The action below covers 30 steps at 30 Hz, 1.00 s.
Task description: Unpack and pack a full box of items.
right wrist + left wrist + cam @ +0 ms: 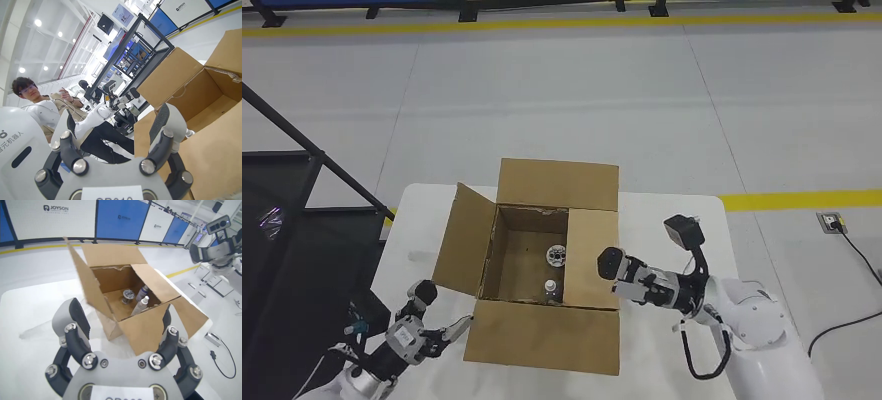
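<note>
The box is only partly open. The box [558, 185] stands on the table [417, 215] with its right flap folded in and the others open. What I can see of its load sits inside on the bottom, near the middle by the edge of the right flap: a spool [128, 296], a can [142, 292] just beside it, and a spray bottle [140, 306] close against the can. My left gripper [121, 307] hangs low at the box's near left corner with jaws wide apart and nothing in them. The corner of the near flap [145, 330] lies between the fingers and hides part of one of them, and I cannot tell whether cardboard and pad touch. My right gripper [117, 111] is at the right flap [592, 255], above the rim. Its jaws are also spread and empty, with one finger just beside the cardboard. By my reckoning the unpacking has hardly begun: neither gripper has reached into the box, and every item I can make out is inside. Left to do, as I judge it: lift the spool, can and bottle out onto the table one at a time, then put them all back in the box.
</note>
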Motion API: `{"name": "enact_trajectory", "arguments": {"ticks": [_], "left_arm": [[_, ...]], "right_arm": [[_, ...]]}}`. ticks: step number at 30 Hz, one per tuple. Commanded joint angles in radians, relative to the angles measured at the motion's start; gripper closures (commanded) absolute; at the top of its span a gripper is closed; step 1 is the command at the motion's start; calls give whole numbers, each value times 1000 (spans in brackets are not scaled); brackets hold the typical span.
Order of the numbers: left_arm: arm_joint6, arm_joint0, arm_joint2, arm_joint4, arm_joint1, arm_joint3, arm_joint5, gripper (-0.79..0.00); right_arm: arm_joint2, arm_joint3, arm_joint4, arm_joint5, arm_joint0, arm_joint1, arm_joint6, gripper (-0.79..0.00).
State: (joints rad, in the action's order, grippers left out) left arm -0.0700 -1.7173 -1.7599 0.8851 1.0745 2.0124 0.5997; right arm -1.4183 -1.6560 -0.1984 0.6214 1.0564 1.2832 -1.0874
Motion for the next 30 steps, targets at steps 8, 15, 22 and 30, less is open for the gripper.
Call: {"name": "enact_trajectory", "arguments": {"ticks": [8, 15, 22, 30], "left_arm": [[-146, 148, 224, 36, 11, 51, -89, -785], [-167, 198, 298, 70, 18, 53, -154, -785], [-137, 128, 298, 134, 14, 119, -113, -785], [20, 30, 182, 147, 13, 108, -173, -785]], "right_arm": [[-158, -116, -24, 51, 167, -42, -60, -785], [-204, -139, -40, 63, 245, -67, -48, -785], [-175, -129, -63, 68, 227, -85, -43, -785], [-32, -137, 55, -71, 127, -80, 47, -785]]}}
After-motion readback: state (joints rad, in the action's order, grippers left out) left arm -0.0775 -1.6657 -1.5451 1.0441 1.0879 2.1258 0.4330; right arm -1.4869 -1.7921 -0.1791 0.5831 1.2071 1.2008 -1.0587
